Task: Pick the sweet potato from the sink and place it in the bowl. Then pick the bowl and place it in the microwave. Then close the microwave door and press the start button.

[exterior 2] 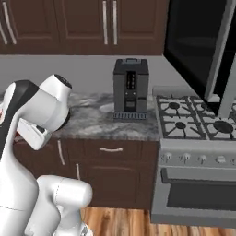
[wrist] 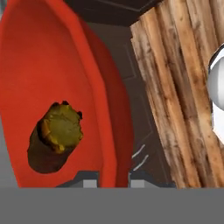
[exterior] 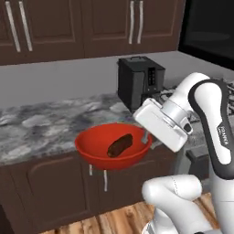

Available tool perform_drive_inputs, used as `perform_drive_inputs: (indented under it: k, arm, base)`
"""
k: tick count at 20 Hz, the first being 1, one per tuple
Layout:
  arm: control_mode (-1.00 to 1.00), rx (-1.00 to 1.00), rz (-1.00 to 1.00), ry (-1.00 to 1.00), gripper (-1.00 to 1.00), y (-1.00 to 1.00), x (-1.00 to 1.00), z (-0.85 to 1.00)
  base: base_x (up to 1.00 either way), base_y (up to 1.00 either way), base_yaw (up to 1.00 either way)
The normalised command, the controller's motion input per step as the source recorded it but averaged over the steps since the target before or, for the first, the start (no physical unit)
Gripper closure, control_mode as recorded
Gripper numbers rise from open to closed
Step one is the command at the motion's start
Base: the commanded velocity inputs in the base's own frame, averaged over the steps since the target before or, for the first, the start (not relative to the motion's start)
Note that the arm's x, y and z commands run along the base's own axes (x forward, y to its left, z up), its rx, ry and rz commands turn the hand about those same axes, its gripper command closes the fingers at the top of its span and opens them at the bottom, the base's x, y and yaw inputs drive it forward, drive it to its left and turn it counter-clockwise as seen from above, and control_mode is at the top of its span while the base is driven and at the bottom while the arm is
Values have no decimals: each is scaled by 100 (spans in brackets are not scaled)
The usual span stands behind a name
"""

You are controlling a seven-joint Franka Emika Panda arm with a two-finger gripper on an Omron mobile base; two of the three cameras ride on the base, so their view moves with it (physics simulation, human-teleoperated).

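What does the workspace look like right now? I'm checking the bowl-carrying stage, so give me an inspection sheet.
Surface: grey marbled counter over dark cabinets.
Job's things: sweet potato lies inside red bowl, held off the counter's front edge; microwave open, microwave door swung out.
Clutter: black coffee machine.
Grippers: gripper shut on the bowl's rim.
Cables: nothing seen.
Surroundings: gas stove, wood floor.
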Motion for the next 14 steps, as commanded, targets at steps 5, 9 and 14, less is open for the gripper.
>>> perform_drive_inputs:
  k: [5, 9, 14]
  arm:
    - [100, 0, 0, 0, 100, 0, 0, 0]
    - [100, 0, 0, 0, 100, 0, 0, 0]
    - [100, 0, 0, 0, 100, 0, 0, 0]
  base:
    - [-36, 27, -80]
    - [-48, 75, -63]
    - [-26, 80, -71]
